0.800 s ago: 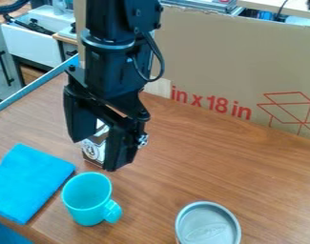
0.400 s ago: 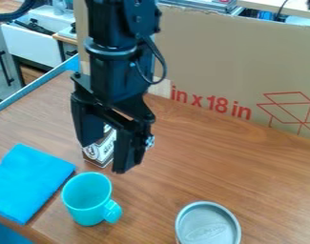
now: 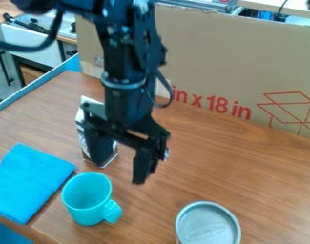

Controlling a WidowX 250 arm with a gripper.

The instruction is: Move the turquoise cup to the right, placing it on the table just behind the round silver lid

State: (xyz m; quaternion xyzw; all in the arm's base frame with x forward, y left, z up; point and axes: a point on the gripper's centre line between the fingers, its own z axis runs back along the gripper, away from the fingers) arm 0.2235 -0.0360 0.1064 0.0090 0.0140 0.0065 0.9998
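The black gripper (image 3: 121, 172) hangs over the middle-left of the wooden table, its two fingers spread wide with nothing held between them. A turquoise mug (image 3: 87, 196) stands just in front and slightly left of it, handle toward the lower right. Behind the left finger is a small black-and-white box (image 3: 110, 160), standing upright and partly hidden by the gripper. A folded blue cloth (image 3: 28, 182) lies flat at the left, close beside the mug. At the lower right stands a round container with a grey lid (image 3: 208, 226).
A tall cardboard sheet (image 3: 227, 62) with red print walls off the table's back. Blue edging (image 3: 36, 86) runs along the back left side. The wooden table (image 3: 246, 162) spreads out to the right of the gripper.
The gripper has moved right and a little toward the camera, with its fingers still apart. More of the box shows behind it. The mug, cloth and lidded container have stayed where they were.
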